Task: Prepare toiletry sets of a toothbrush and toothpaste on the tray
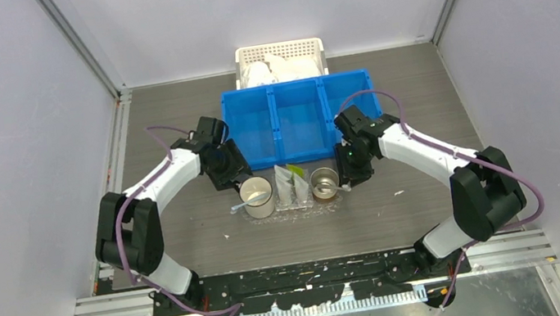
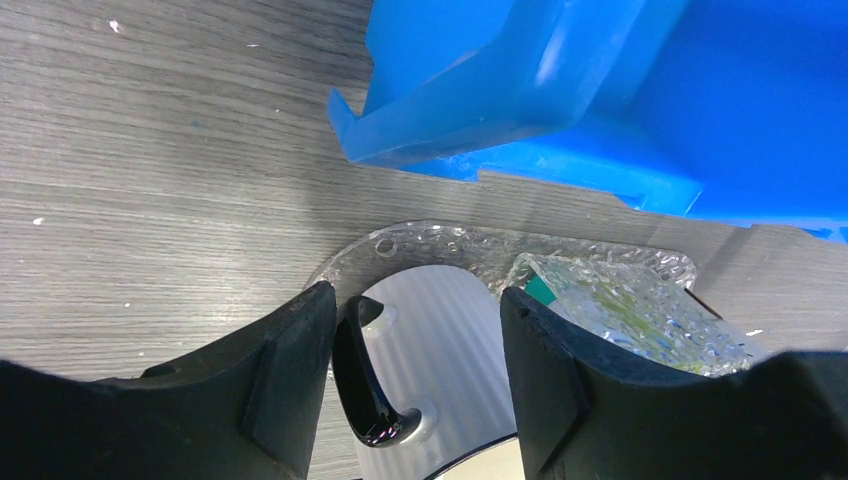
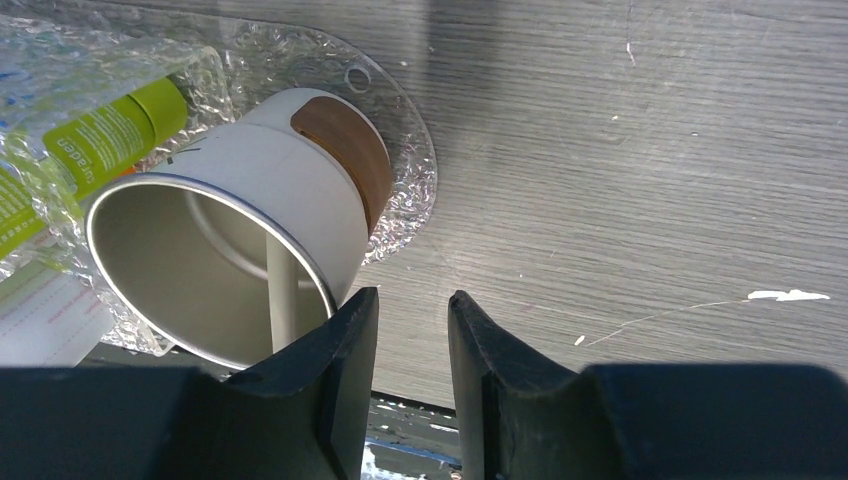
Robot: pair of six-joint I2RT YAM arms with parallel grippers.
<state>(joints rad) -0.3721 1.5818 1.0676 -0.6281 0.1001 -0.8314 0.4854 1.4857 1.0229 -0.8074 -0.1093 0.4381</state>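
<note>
My left gripper's (image 2: 415, 300) fingers stood spread either side of the black handle (image 2: 365, 390) of a white mug (image 2: 440, 320). My right gripper's (image 3: 412, 300) fingers kept a narrow, empty gap beside the cup (image 3: 290, 170) holding a toothbrush (image 3: 282, 300). Both vessels stood on the clear tray (image 3: 400, 140) with green toothpaste (image 3: 120, 130) between them, and beyond sat the blue bin (image 1: 295, 83), then the white basket (image 1: 278, 49).

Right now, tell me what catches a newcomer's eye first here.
The bright blue bin fills the middle of the table, a white basket behind it. Just in front, a black-handled cup and a brown-patched cup stand on a clear tray with green-and-white tubes between them; the left gripper and right gripper sit open beside them.
</note>
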